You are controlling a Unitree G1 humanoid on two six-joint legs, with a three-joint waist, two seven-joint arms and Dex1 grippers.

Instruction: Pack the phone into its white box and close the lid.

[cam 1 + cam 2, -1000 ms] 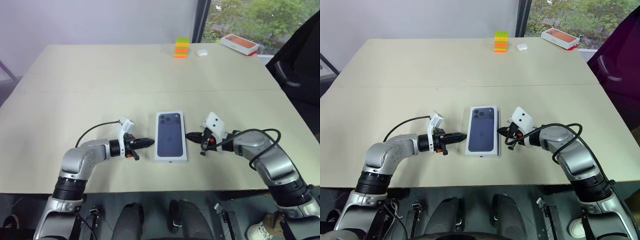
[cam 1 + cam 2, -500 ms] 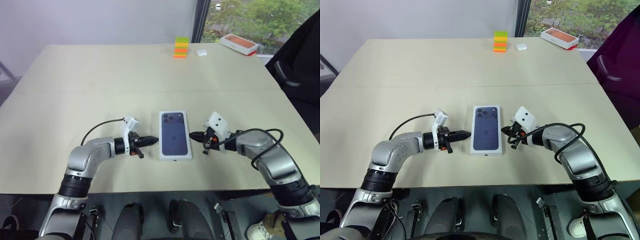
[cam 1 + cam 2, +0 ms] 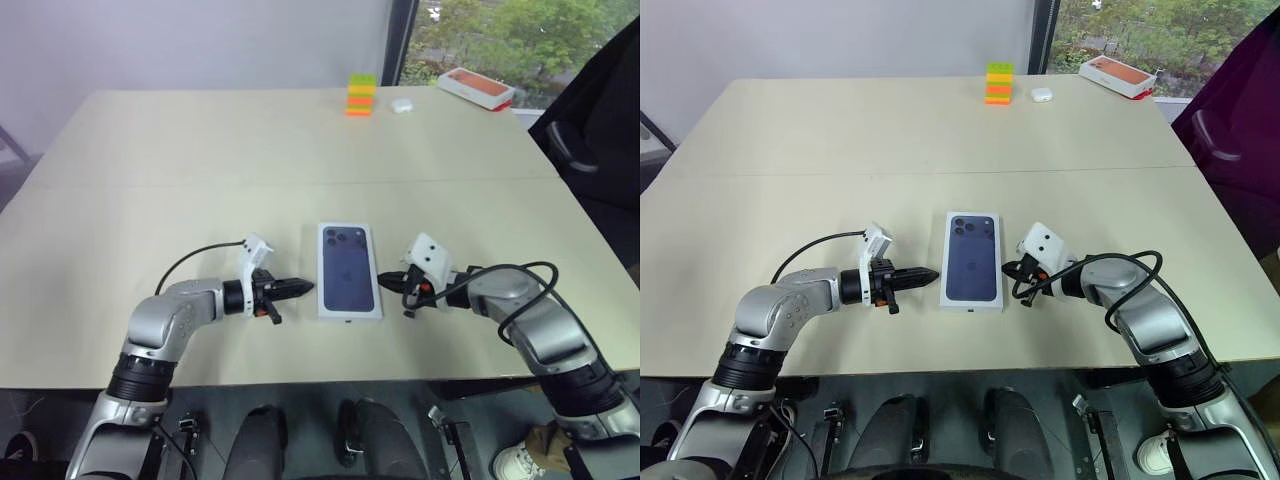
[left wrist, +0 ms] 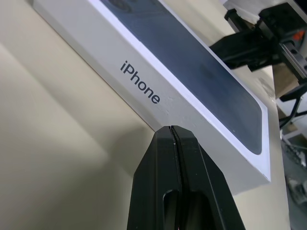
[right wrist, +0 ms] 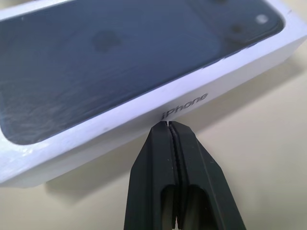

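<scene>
Head cam, left eye: white rectangular cardboard lid w/ dark blue phone picture on top sitting on the pale beige table, near the front edge, roughly centred btw both arms. Long axis running away from the robot, camera cluster at the far end. Left gripper pointing in at the lid's left long side, a bit apart from it; right gripper pointing in at the right long side, just about at the wall. So right arm nearer, by a hair. Both sets of jaws pressed shut, holding nothing.

Right eye: same layout, lid squarely btw the two tips. Also at the far edge: a stack of orange/yellow/green blocks, a small white earbud case, an orange-topped box. One each.

Left wrist cam: closed black fingers aimed at the lid's side wall w/ the printed wordmark; tip near the wall, contact hard to call.

Right wrist cam: shut fingers right up against the opposite side wall, under the wordmark.

Count: 1 lid, 2 grippers. Tray and actual phone hidden under the lid, so prob. packed and closed already, can't confirm.
</scene>
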